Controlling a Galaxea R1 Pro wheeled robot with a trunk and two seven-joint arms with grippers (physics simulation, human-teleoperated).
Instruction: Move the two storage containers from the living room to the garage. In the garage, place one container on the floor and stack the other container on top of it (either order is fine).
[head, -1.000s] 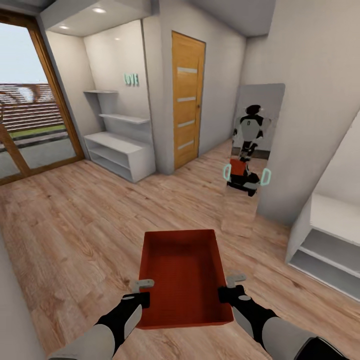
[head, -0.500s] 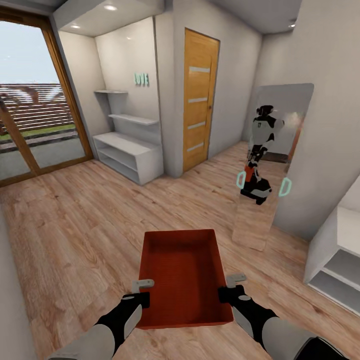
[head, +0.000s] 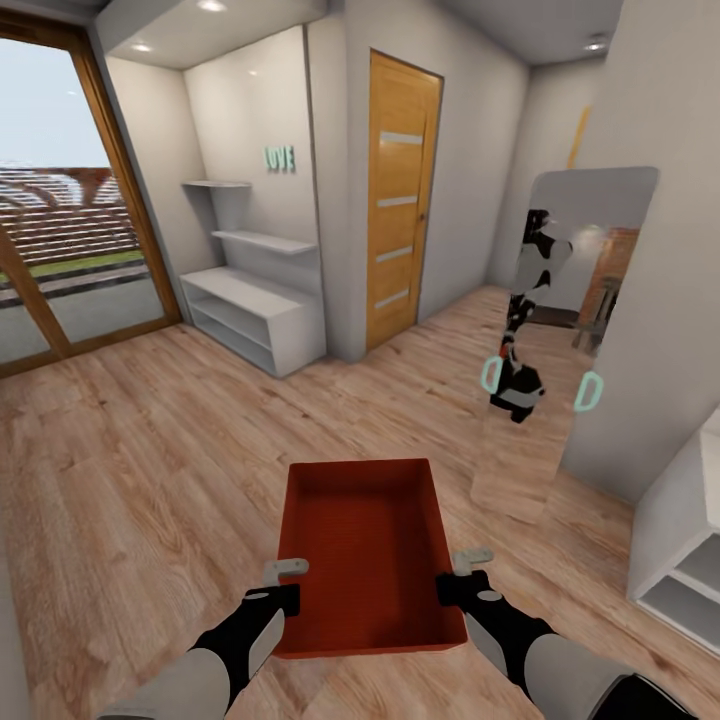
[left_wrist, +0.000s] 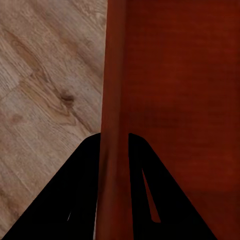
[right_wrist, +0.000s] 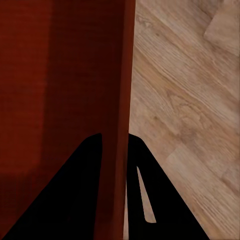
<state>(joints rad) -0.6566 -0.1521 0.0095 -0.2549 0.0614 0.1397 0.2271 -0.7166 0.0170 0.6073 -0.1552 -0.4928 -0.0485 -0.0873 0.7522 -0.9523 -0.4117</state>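
Note:
One orange-red storage container (head: 365, 550) hangs level in front of me over the light wood planks, carried between both arms. My left gripper (head: 284, 590) is shut on its left wall, and the left wrist view has that wall (left_wrist: 114, 100) running between the two dark fingers (left_wrist: 75, 190). On the opposite side, my right gripper (head: 452, 583) is shut on the right wall (right_wrist: 124, 90), pinched between its fingers (right_wrist: 80, 190). The tray is empty inside.
A wood door (head: 400, 200) stands ahead, with white shelves (head: 250, 310) left of it and a wood-framed glass door (head: 60, 220) at far left. A tall mirror (head: 560, 340) leans on the right wall and reflects me. A white shelf unit (head: 685, 560) juts in at the right.
The whole view has swung, so the camera moved: the door, shelves and mirror have shifted in the picture and the mirror looks nearer. The container and both grippers hold the same pose.

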